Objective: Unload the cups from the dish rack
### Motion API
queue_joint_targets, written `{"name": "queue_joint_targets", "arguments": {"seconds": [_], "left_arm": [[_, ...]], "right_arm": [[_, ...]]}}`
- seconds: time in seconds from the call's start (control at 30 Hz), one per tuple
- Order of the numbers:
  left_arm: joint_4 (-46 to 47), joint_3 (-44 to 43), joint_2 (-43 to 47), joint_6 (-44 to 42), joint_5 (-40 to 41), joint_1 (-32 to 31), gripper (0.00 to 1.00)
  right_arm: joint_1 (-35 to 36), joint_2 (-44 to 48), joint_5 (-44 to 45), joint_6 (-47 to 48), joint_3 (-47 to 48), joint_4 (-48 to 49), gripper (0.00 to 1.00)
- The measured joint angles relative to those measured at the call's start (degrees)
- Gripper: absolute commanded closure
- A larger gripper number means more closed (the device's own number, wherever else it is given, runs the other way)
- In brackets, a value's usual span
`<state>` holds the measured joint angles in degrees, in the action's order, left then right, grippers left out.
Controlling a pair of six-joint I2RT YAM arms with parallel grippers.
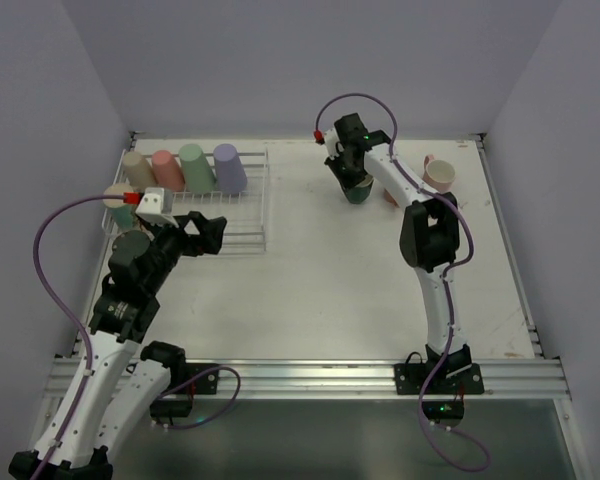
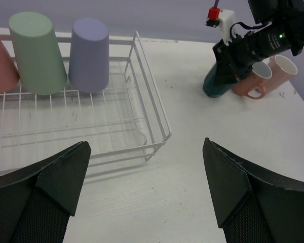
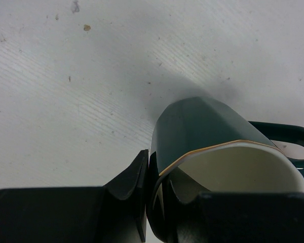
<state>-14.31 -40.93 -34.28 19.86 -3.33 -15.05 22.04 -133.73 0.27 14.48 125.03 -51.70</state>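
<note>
My right hand (image 1: 352,180), pinching the rim of the dark green mug (image 3: 202,126) well right of the dish rack (image 1: 252,215), should set it flat on the table (image 1: 310,290) before releasing; my left hand (image 1: 208,235) gapes empty over the rack's near corner.

My gripper (image 3: 151,195) pinches the rim wall of a dark green ceramic mug (image 3: 202,126) with a cream inside. Its handle (image 3: 289,134) is at three o'clock, and the speckled white bench (image 3: 66,101) lies beyond.

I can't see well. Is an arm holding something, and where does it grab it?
The right gripper pinches the dark green mug by its rim, one finger inside. The left gripper is open, holding nothing.
</note>
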Motion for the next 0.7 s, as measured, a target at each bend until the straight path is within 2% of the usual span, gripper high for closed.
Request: {"name": "queue_joint_targets", "arguments": {"seconds": [0.1, 0.2, 0.23, 0.27, 0.37, 0.4, 0.6, 0.7], "left_arm": [[0.0, 0.0, 0.0, -0.2, 1.0, 0.0, 0.0], [-0.1, 0.0, 0.0, -0.6, 2.8, 0.0, 0.0], [-0.1, 0.0, 0.0, -0.8, 3.7, 0.0, 0.0], [-0.2, 0.0, -0.1, -1.0, 4.8, 0.0, 0.0], [-0.7, -0.1, -1.2, -1.0, 8.8, 0.0, 0.0], [-1.2, -0.2, -1.8, -1.0, 10.1, 0.0, 0.0], [-4.6, -2.5, -5.3, -0.4, 18.5, 0.0, 0.0], [-6.2, -5.2, -6.7, 0.6, 23.8, 0.0, 0.0]], "right_arm": [[-0.2, 0.0, 0.0, 0.2, -0.8, -0.1, 0.92], [-0.4, 0.0, 0.0, 0.2, -0.9, 0.1, 0.78], [-0.4, 0.0, 0.0, 0.2, -1.0, 0.3, 0.72], [-0.4, 0.0, 0.1, 0.2, -1.1, 0.6, 0.57], [-0.5, 0.5, 0.2, 0.3, -2.2, 2.5, 0.32], [-0.5, 0.9, 0.2, 0.4, -2.8, 3.3, 0.27], [-0.7, 6.8, -1.7, -0.7, -7.4, 6.7, 0.03], [-0.7, 11.4, -3.3, -1.6, -8.4, 8.5, 0.01]]}}
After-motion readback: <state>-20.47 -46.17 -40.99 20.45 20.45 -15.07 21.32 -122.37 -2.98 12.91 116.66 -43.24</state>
